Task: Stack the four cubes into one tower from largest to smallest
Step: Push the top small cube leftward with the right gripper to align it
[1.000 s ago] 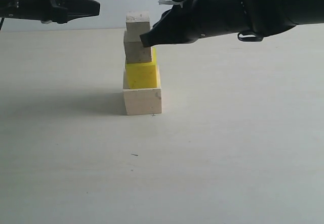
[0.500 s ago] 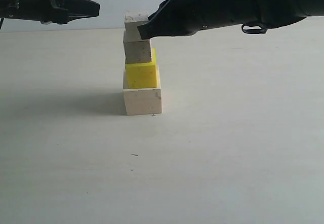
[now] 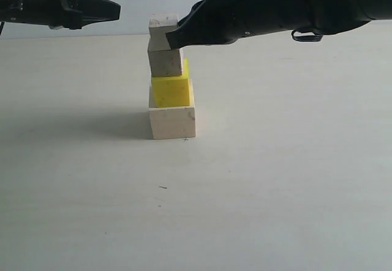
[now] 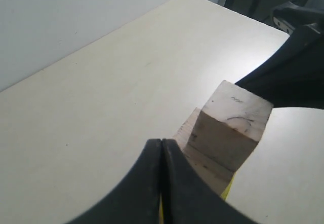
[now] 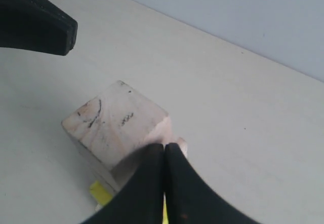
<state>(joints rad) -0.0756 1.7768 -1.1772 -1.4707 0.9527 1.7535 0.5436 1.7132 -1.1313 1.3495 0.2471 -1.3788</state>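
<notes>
Atop four-cube tower (image 3: pixel 172 121): small pale-wood cube (image 3: pixel 163 22), immediately left of black right gripper (image 3: pixel 174 40), jaws pressed together, empty; black left gripper (image 3: pixel 115 8), likewise closed, further off left.

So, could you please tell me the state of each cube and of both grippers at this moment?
large wooden cube, resting on the table, lowest.
yellow cube, stacked on the large cube.
medium wooden cube, stacked on the yellow cube.
small wooden cube, on top, not gripped.
right gripper, shut, tip at the small cube's side, seems to touch it.
left gripper, shut, holding nothing, apart from the cubes.
</notes>
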